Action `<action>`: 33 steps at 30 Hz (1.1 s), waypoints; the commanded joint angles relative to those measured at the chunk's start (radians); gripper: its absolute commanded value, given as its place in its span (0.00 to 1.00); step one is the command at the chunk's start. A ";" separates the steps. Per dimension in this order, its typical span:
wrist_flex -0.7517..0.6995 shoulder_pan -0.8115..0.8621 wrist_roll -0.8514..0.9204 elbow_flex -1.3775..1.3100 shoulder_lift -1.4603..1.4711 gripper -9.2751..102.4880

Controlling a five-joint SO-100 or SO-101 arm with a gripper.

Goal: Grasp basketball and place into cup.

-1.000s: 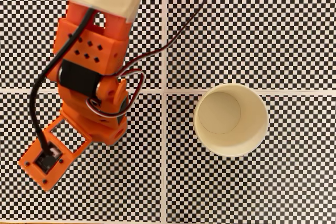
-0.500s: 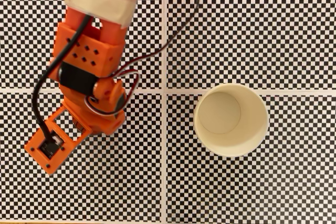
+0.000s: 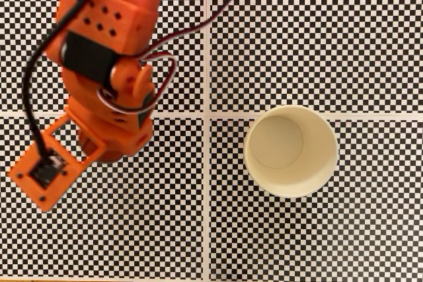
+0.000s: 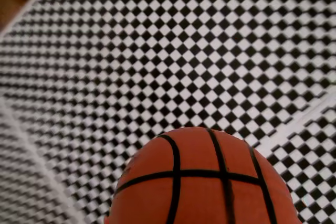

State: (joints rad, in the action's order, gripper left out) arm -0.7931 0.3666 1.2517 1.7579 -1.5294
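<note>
The basketball (image 4: 202, 182), orange-red with black seams, sits close under the lens at the bottom of the wrist view, well above the checkered surface. My fingers are out of frame there; the ball hangs with the wrist, so the gripper is shut on it. In the fixed view the orange arm (image 3: 106, 64) reaches down at the left and hides the gripper and the ball beneath it. The cream-white cup (image 3: 277, 140) stands upright at the right of that view, well apart from the arm, with only its pale inside showing.
A black-and-white checkered mat (image 3: 317, 31) with white dividing lines covers the table. The wrist camera bracket (image 3: 43, 170) juts out at the lower left of the arm. Black and red cables (image 3: 198, 31) trail from the arm toward the top.
The arm has shifted up and to the left in the fixed view and looks larger, as if rising toward the camera. The cup has stayed put.
</note>
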 commanded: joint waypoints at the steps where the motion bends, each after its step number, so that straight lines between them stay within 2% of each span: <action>1: 0.002 -0.015 0.005 0.051 -0.149 0.26; 13: -0.003 -0.156 0.052 0.193 -0.411 0.27; 19: -0.003 -0.242 0.052 0.278 -0.529 0.24; 29: -0.005 -0.305 0.078 0.385 -0.747 0.22; 33: -0.095 -0.325 0.063 0.318 -0.765 0.22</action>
State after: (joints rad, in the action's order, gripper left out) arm -0.8422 0.0506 1.3238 2.1414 -2.2626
